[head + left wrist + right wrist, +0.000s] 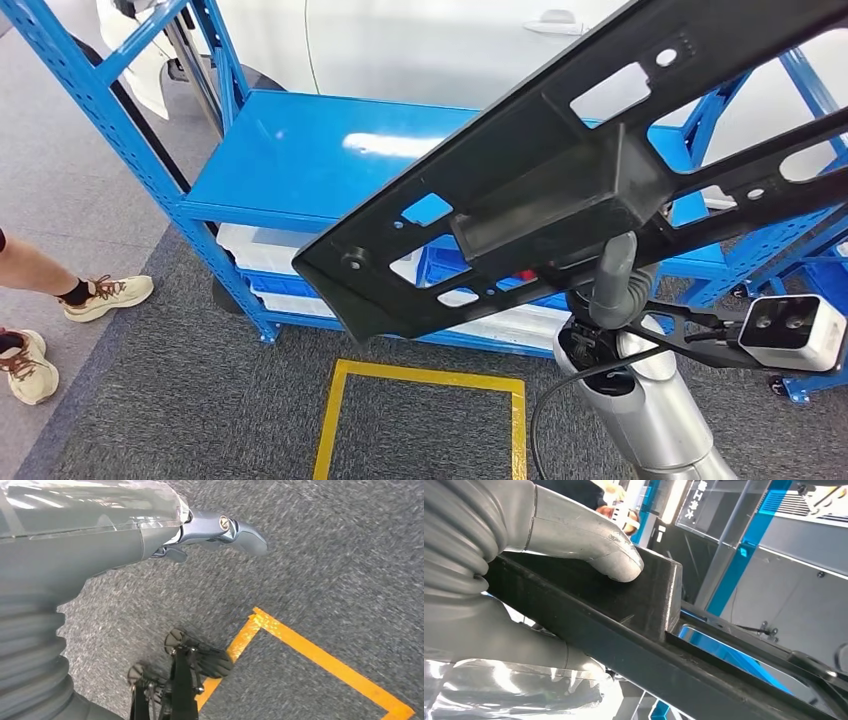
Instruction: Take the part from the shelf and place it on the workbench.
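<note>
The robot's right hand (618, 285) is gripping a long black moulded plastic part with cut-out windows and screw holes (560, 190), holding it up across the centre and upper right of the head view, clear of the blue steel shelf rack (300, 150) behind it. The part is slanting from the lower centre of the frame up to the top right corner, with the hand clamped on the boxy block at its underside.

The right wrist view is showing what the head view hides: a thick grey thumb (589, 540) pressing flat on one face of that black block (624, 610), with the rest of the hand wrapped below it. Pale writing is showing on a dark panel at the top centre of that frame, too blurred to read.

The left wrist view is looking down at speckled grey carpet (325, 555), where the left hand (220, 532) is hanging with nothing in it, grey fingers held out straight in the upper centre of the frame. A yellow tape square (425, 420) is marking the floor at the lower centre of the head view. At the left edge, a person's feet in pale trainers (105, 295) are standing beside the rack. White bins (265, 250) are sitting on the lower shelf.
</note>
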Robot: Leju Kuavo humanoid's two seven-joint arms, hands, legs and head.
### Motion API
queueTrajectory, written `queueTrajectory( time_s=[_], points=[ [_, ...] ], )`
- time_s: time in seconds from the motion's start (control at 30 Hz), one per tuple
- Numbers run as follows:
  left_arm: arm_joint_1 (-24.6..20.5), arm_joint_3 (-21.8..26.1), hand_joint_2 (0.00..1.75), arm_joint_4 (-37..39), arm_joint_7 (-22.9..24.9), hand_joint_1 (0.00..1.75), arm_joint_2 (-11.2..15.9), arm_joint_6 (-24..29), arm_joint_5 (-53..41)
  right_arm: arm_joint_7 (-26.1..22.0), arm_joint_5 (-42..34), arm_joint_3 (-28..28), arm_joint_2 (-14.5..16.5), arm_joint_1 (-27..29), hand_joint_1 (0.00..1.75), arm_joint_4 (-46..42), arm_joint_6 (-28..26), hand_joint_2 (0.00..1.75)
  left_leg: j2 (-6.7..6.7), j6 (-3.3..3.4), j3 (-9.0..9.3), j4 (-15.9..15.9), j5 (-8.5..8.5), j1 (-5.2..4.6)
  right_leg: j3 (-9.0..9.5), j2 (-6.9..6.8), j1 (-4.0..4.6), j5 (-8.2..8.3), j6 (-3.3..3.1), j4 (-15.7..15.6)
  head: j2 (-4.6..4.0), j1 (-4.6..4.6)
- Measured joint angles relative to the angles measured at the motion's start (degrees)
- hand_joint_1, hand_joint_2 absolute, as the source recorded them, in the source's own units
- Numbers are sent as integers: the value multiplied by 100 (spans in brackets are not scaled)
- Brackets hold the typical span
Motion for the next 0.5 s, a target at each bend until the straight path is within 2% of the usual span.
queueTrajectory(
  time_s=[0.03,0.07,0.13,0.17,0.2,0.27,0.3,0.33,0.37,0.4,0.43,0.5],
  points=[
    [2,15,175,0,-7,0,0,10,0,7,-31,16,-18,-22,175,0,0,175,-3,-39,-33,29,30,-2,123,12,14,-40,-42,-206,0,-2],
    [5,31,175,0,-14,0,0,19,0,14,-58,31,-37,-35,175,1,3,175,-6,-80,-51,38,69,-2,148,24,39,-69,-96,-284,0,-3],
    [23,64,175,0,-23,0,1,27,0,25,-89,51,-77,-50,175,2,7,175,-14,-159,-75,41,114,13,84,27,42,8,-207,-287,0,-3],
    [34,74,175,0,-24,0,1,27,0,31,-95,60,-89,-58,175,3,8,175,-18,-190,-118,107,26,23,38,19,40,66,-258,-292,0,-3],
    [45,82,175,0,-26,0,1,28,0,34,-99,68,-96,-66,175,3,8,175,-21,-214,-191,286,-173,34,-19,12,33,130,-303,-301,0,-3],
    [49,87,175,0,-29,0,0,28,0,36,-108,81,-101,-75,175,3,10,175,-20,-248,-396,965,-747,47,-166,4,47,253,-355,-299,0,-4],
    [49,90,175,0,-31,0,0,32,0,34,-119,87,-104,-75,175,5,16,175,-20,-258,-479,1345,-960,49,-247,4,60,314,-365,-293,0,-4],
    [49,93,175,0,-36,0,0,37,0,30,-134,91,-109,-75,175,8,28,175,-20,-260,-505,1615,-1045,49,-329,3,74,371,-370,-286,0,-4],
    [50,97,175,0,-41,0,0,45,0,24,-156,95,-113,-78,175,11,45,175,-20,-249,-439,1704,-1004,47,-413,4,89,426,-370,-278,0,-4],
    [51,104,175,0,-45,0,-1,53,0,17,-179,102,-115,-88,175,14,62,175,-21,-223,-267,1576,-875,41,-493,4,105,477,-369,-271,0,-4],
    [50,112,175,0,-47,0,-1,58,0,19,-202,115,-116,-109,175,14,69,175,-22,-180,-2,1269,-738,27,-563,5,119,525,-366,-264,0,-4],
    [42,127,175,0,-30,0,10,65,0,69,-226,146,-109,-172,175,-7,14,175,-12,-79,599,453,-700,-19,-649,1,138,609,-339,-256,0,-3]
  ],
)
